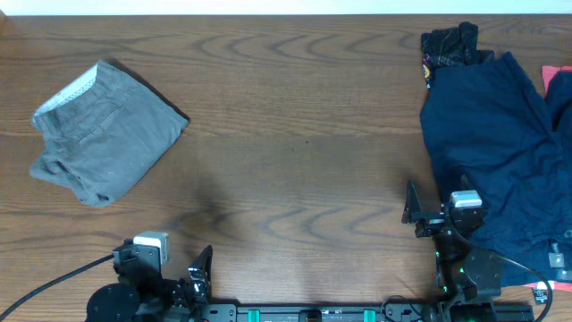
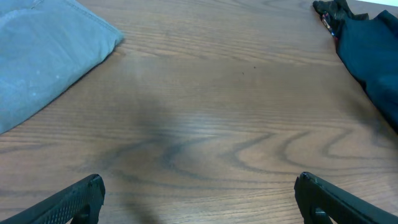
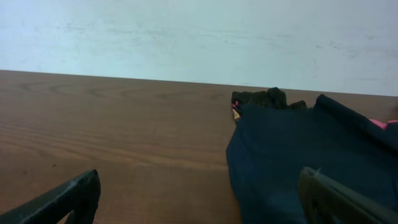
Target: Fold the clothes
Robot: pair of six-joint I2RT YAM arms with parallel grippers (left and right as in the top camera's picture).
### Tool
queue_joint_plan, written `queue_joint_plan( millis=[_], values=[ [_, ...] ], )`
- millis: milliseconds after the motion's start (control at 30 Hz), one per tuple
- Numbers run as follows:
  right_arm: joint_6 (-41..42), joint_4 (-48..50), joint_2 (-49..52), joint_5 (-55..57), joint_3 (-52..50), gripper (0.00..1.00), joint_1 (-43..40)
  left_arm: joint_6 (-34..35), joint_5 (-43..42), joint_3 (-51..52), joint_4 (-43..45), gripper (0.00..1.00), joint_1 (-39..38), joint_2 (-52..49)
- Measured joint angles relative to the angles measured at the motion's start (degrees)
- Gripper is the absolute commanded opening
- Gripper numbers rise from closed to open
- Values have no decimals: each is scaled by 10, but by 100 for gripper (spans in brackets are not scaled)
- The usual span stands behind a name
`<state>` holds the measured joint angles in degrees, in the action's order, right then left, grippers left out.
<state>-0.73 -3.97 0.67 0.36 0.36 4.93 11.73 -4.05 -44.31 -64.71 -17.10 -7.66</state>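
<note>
The olive-grey shorts (image 1: 105, 132) lie folded in a compact bundle at the left of the table, with the pale patterned waistband lining showing at the upper left edge. Their corner also shows in the left wrist view (image 2: 43, 56). My left gripper (image 1: 198, 268) is open and empty near the front edge, well away from the shorts; its fingers frame bare wood in the left wrist view (image 2: 199, 193). My right gripper (image 1: 424, 213) is open and empty at the front right, next to the dark pile; in the right wrist view (image 3: 199, 193) it holds nothing.
A pile of dark navy clothes (image 1: 496, 152) covers the right side of the table, with a black garment (image 1: 451, 45) at its far end and a pink item (image 1: 559, 85) at the right edge. The navy pile shows in the right wrist view (image 3: 298, 155).
</note>
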Motion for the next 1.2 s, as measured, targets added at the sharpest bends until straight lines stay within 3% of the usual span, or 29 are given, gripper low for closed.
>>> queue_joint_plan(
  millis=[567,767,1033,1200],
  values=[
    [0,0,0,-4,0,99,0,0,0,2,4,98,0,0],
    [0,0,0,-4,0,99,0,0,1,48,31,98,16,2],
    [0,0,0,-5,0,99,0,-9,2,206,191,98,129,67],
    [0,0,0,-6,0,99,0,-13,1,299,374,98,164,70]
  ],
)
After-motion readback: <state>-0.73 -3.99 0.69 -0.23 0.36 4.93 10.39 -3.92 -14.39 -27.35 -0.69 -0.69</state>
